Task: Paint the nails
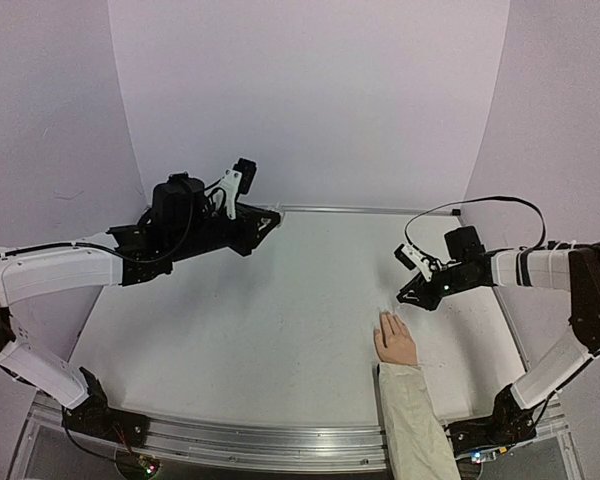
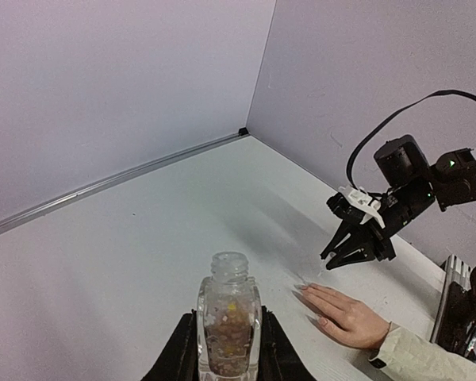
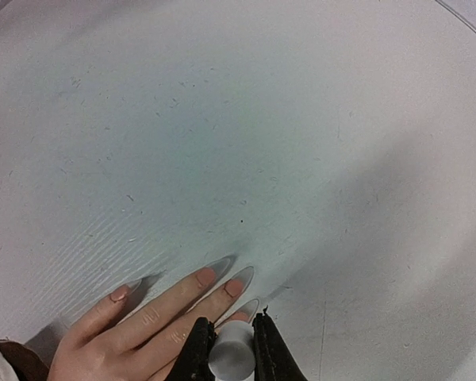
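Nearest of all, a cream sleeve (image 1: 412, 420) is coming in over the front edge of the white table (image 1: 280, 300), and the arm inside it is cut off by the bottom of the top view. The hand (image 3: 143, 325) is lying flat on the table with its fingers straight and close together. The nails (image 3: 205, 276) are sitting at the fingertips, clear greyish and easy to tell from the skin. From above they are too small to see.

The right gripper (image 3: 230, 333) is hanging just over those fingertips and is squeezing a small round white cap (image 3: 232, 359) between its two fingers. The cap is covering part of one fingertip. Anything under the cap is hidden, so I cannot tell if it is touching a nail.

Farther back and well apart from the hand, the left gripper (image 2: 228, 349) is pinching a small clear bottle (image 2: 228, 305) and holding it upright. The bottle's top is showing bare screw threads with no cap on it. Something brownish is showing inside, but it is blurry. From above, the arm is hiding the bottle.

Behind everything, pale purple walls (image 1: 310, 90) are standing around the table.
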Available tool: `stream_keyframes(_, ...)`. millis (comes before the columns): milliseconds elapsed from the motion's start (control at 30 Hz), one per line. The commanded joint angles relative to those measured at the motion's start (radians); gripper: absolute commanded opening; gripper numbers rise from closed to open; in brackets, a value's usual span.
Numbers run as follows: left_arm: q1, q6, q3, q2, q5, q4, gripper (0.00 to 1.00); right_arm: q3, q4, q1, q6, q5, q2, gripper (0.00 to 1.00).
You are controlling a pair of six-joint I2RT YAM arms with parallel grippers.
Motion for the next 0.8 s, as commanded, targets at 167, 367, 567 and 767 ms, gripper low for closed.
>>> stream_keyframes(167,-0.001,0.006,0.109,0.028,-0.01,-0.01,0.0,0.01,0.009,-0.002,0.019,0.011,0.038,0.0)
stream_keyframes(367,-0.001,0.002,0.115,0.035,-0.012,-0.019,0.0,0.013,0.009,-0.002,0.019,-0.002,0.054,0.0)
stream_keyframes(567,-0.001,0.004,0.115,0.039,-0.005,-0.023,0.0,0.018,0.007,-0.003,0.021,-0.005,0.066,0.0)
stream_keyframes(767,-0.001,-0.002,0.111,0.037,-0.012,-0.023,0.0,0.021,0.004,-0.003,0.021,-0.009,0.073,0.0)
